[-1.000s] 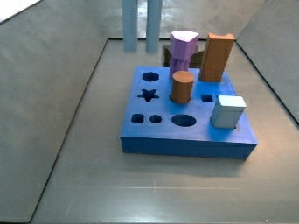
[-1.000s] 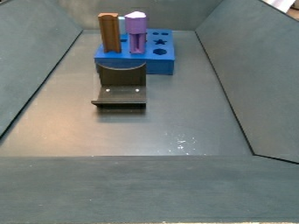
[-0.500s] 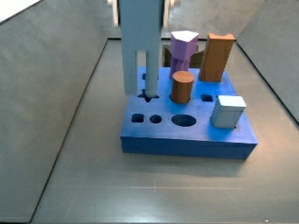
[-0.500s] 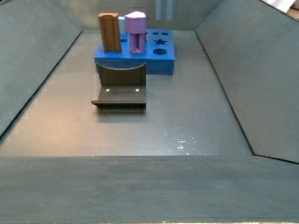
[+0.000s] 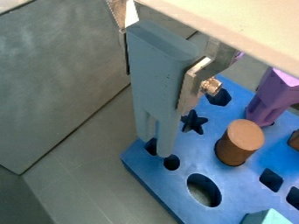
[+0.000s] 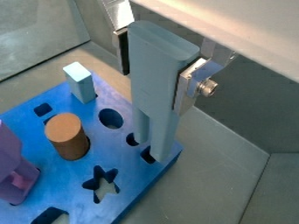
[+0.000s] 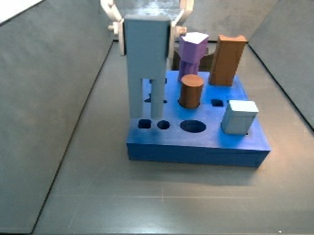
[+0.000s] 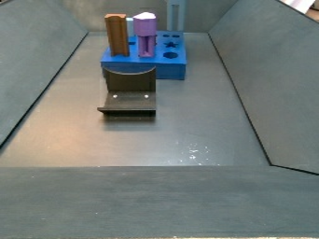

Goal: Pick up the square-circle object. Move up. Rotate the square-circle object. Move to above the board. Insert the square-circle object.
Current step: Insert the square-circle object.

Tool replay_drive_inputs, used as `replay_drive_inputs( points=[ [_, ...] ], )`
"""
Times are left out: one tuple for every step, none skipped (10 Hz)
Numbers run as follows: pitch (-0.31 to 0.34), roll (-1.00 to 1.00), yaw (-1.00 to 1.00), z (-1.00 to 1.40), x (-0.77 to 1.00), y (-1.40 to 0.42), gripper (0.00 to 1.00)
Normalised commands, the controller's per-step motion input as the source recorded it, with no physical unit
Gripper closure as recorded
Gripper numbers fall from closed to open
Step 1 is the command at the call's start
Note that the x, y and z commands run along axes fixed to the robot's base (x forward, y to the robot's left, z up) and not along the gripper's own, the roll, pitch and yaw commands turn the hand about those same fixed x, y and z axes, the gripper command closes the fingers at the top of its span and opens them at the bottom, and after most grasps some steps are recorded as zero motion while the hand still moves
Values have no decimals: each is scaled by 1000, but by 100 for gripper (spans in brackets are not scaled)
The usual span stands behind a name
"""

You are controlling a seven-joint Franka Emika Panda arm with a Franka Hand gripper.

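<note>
Lower now than half a second ago, the square-circle object (image 7: pixel 145 64) is descending toward the board (image 7: pixel 196 138), and its two thin legs are nearing the small holes near the board's corner (image 5: pixel 170 163). In both wrist views the leg tips appear to be still above the holes; how far above cannot be told. The tool (image 5: pixel 163 48) is gripping the wide square section near its top, its silver fingers (image 6: pixel 193 77) pressing on opposite flat faces. The peg looks rigid and light, probably smooth plastic, so the flat square faces are the sound place to hold it; the thin legs would twist. Around it on the board are standing a brown cylinder (image 7: pixel 192 91), a purple peg (image 7: pixel 192 52), an orange-brown block (image 7: pixel 229 60) and a pale cube (image 7: pixel 241 117). The fixture (image 8: pixel 129 93) is sitting on the table (image 8: pixel 149 140), well apart.
</note>
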Motion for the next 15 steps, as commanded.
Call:
replay_drive_inputs(
  points=[
    [-20, 347, 37, -137, 46, -169, 100],
    [-57, 223, 0, -117, 80, -140, 100],
    [-90, 60, 0, -34, 34, -49, 100],
    [-139, -89, -34, -26, 120, 0, 100],
    [-187, -117, -37, -89, 63, 0, 100],
    [-181, -134, -23, -109, 9, 0, 100],
    [-210, -23, 0, -240, -9, 0, 100],
    [-109, 63, 0, -246, -86, 0, 100],
    [-64, 83, 0, -220, -40, 0, 100],
    [-54, 61, 0, -180, -11, 0, 100],
    [-27, 46, 0, -143, 0, 0, 100],
    [-11, 19, 0, -149, 0, 0, 100],
    [-19, 0, -34, -183, 111, 0, 100],
    [-27, 0, -86, -197, 177, 0, 100],
    [-9, 17, -71, -214, 180, 0, 100]
  ],
)
